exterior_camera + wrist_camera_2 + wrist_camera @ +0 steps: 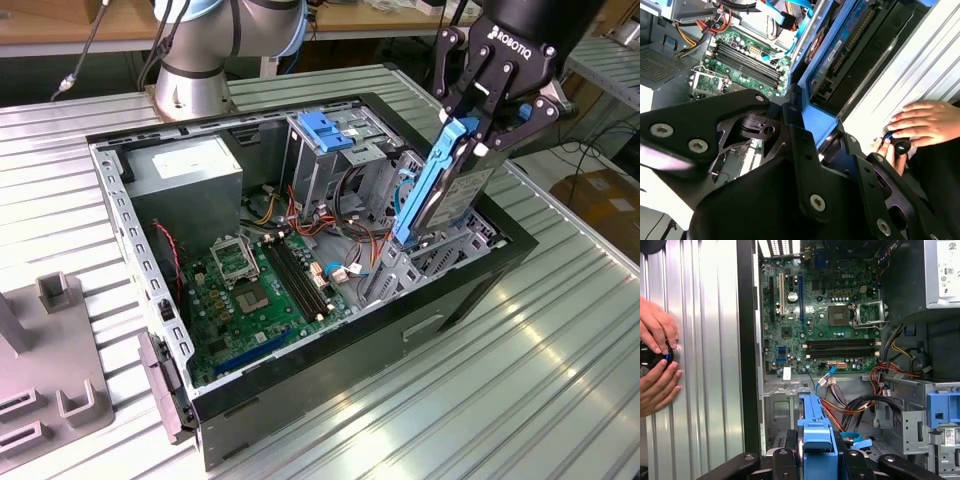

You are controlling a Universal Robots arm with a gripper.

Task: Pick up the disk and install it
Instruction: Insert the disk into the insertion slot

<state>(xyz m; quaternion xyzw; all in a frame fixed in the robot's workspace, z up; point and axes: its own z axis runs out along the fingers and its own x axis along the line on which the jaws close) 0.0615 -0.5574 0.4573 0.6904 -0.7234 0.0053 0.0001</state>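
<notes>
**Disk clamped in claw, lower end inside the open case**

A ribbed metal table spreads out under the claw. Right beneath the claw, the black computer case lies on its side on the table with its panel off. Inside the case, farthest from the claw, sits a grey power supply box with a white label. Between that box and the claw the green motherboard lies flat on the case floor, with red, yellow and orange cables bunched on the claw's side of it. A metal drive cage topped by a blue handle stands near the claw, just apart from it.

The claw is clamped on the upper end of the disk, gripping its blue bracket. The disk hangs upright, and its lower end dips into the bay at the case corner directly below the claw. Whether it touches the bay I cannot tell.

In the first wrist view a person's hands rest on the table outside the case wall, around a small black knob, well apart from the claw.
</notes>
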